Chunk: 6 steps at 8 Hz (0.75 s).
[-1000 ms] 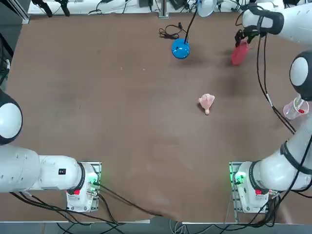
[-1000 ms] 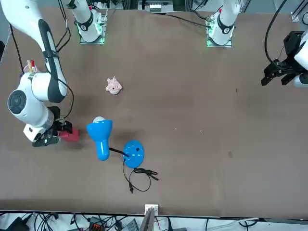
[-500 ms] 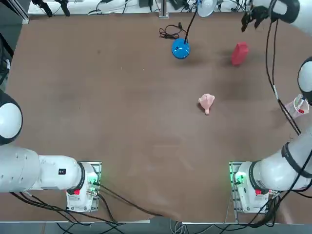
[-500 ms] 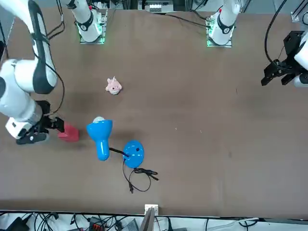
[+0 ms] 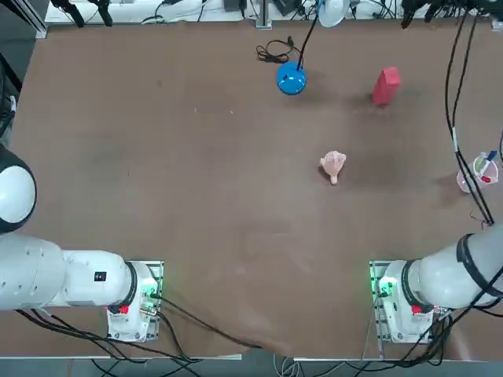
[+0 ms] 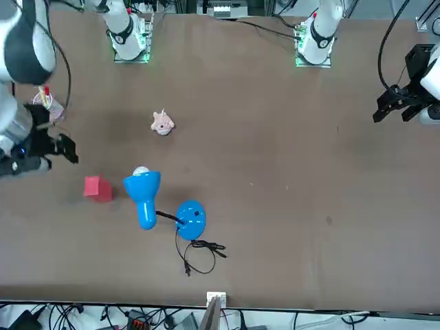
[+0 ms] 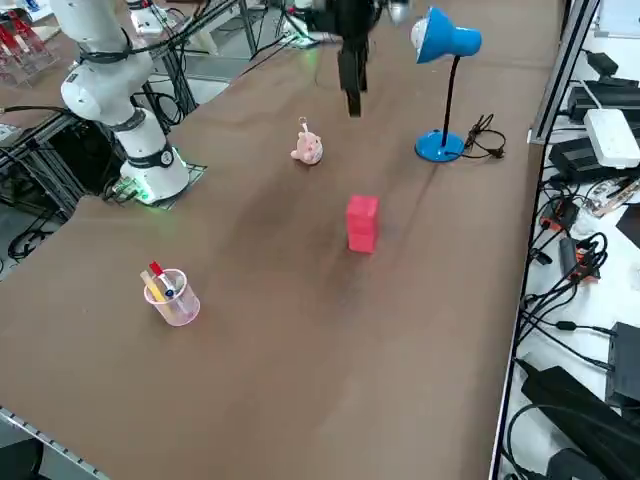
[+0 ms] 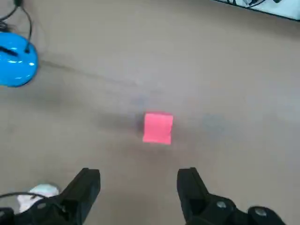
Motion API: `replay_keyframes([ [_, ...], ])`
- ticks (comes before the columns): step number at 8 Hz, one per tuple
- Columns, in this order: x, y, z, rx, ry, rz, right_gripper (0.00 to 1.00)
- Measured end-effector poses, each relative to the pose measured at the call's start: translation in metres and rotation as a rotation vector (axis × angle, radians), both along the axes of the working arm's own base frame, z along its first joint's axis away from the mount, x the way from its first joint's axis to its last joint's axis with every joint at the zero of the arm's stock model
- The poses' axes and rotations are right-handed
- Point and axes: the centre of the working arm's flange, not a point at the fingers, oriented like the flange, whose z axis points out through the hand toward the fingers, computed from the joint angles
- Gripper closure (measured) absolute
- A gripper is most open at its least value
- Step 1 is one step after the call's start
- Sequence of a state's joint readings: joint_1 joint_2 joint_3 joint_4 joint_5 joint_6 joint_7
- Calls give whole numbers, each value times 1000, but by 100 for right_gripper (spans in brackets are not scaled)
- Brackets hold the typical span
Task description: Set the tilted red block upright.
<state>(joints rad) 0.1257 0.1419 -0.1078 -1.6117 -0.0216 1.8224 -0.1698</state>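
Standing upright alone, the red block (image 5: 386, 85) now sits well below the risen, spread claw (image 8: 138, 180).

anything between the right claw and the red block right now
Nothing visible. The right claw hangs open above the red block, apart from it, with only bare table between them. The blue lamp and pink toy stand off to the side.

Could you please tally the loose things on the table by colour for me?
Red: 1, the red block, standing upright and free.
Blue: 1, the desk lamp.
Pink: 2, the small pink toy and the clear pink cup of pens.
Total: 4.
The right hand is open, above the block.
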Motion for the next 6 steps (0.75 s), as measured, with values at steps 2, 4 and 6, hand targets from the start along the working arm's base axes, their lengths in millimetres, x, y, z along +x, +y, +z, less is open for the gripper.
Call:
replay_keyframes([
  [2,-26,7,40,12,-7,-28,0],
  [4,-59,20,67,27,-5,-64,0],
  [6,-93,31,84,28,28,-81,0],
])
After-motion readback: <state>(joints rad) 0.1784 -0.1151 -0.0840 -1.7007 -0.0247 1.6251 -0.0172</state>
